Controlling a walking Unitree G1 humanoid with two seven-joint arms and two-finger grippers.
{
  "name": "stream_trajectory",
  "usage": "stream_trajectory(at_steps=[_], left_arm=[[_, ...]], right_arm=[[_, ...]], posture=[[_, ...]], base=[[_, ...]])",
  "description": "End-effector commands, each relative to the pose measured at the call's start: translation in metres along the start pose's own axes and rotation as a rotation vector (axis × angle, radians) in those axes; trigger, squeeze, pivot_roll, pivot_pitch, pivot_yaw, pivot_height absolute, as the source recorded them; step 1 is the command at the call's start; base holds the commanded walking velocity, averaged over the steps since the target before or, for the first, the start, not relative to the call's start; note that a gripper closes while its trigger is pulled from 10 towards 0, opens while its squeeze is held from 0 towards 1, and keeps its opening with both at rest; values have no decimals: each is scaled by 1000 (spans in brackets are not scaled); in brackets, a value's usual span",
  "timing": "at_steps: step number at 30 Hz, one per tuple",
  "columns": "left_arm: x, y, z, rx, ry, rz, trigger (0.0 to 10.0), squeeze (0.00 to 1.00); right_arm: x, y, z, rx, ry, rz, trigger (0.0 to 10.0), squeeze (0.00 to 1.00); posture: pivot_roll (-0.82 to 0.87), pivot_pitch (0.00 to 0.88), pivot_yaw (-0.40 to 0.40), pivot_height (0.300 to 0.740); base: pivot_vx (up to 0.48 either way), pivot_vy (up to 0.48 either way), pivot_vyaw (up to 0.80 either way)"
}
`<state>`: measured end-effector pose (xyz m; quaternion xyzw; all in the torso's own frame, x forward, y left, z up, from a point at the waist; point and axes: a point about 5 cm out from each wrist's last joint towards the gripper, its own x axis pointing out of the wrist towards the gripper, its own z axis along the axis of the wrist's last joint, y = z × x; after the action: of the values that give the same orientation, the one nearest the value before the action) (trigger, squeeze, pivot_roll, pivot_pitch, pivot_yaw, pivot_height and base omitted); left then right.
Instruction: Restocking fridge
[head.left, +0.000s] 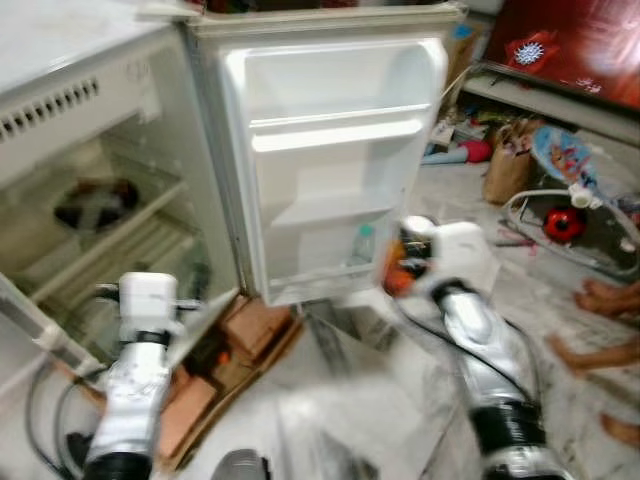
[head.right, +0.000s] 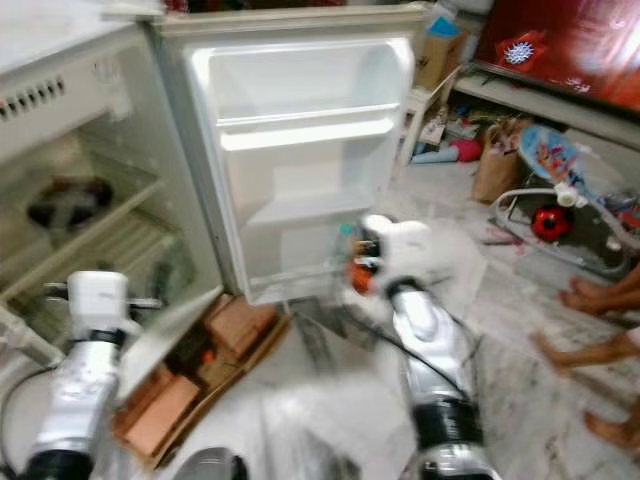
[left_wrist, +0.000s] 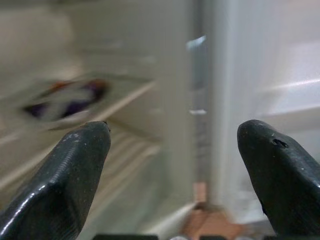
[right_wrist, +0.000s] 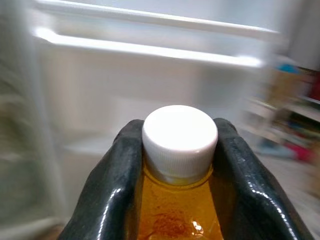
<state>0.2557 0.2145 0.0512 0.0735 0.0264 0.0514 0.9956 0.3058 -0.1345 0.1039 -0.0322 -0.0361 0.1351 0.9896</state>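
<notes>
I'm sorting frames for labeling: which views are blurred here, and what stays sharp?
Both eye views are motion-smeared, worst around the right gripper and the floor; left wrist view shows crisp fingers before streaked fridge shelves; right wrist view keeps the bottle's white cap sharp, with the fridge door behind it smeared.

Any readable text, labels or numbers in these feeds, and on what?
No text can be read.
Bottle in the right gripper: white cap, orange contents, no label in sight.
Red panel: a white emblem, no legible words.
Colourful baby seat: a printed picture, too blurred to read.
</notes>
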Motion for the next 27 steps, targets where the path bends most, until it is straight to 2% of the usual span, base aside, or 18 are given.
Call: stream_trajectory(at_steps=[1, 8, 20, 24, 27], left_arm=[[4, -10, 6, -12, -20, -24, 10000, 0], [4, -10, 6, -14, -19, -21, 10000, 0], [6, -11, 8, -12, -15, -29, 10000, 0], [4, -8, 7, 4, -9, -18, 10000, 0], [2, -8, 6, 1, -2, -19, 10000, 0]], right_arm=[[-3, -14, 5, -21, -23, -36, 10000, 0], [-2, -15, 7, -38, -21, -36, 10000, 0], [3, -10, 5, -54, 6, -24, 10000, 0], [-1, -1, 3, -20, 9, 45, 10000, 0], [-2, 0, 2, -22, 9, 41, 10000, 0]], posture=[[18, 0, -34, 740], [19, 0, -34, 740], [23, 5, -32, 740], [24, 6, -31, 740], [24, 6, -32, 740]], base=[[480, 0, 0], [468, 0, 0], [0, 0, 0], [0, 0, 0], [0, 0, 721]])
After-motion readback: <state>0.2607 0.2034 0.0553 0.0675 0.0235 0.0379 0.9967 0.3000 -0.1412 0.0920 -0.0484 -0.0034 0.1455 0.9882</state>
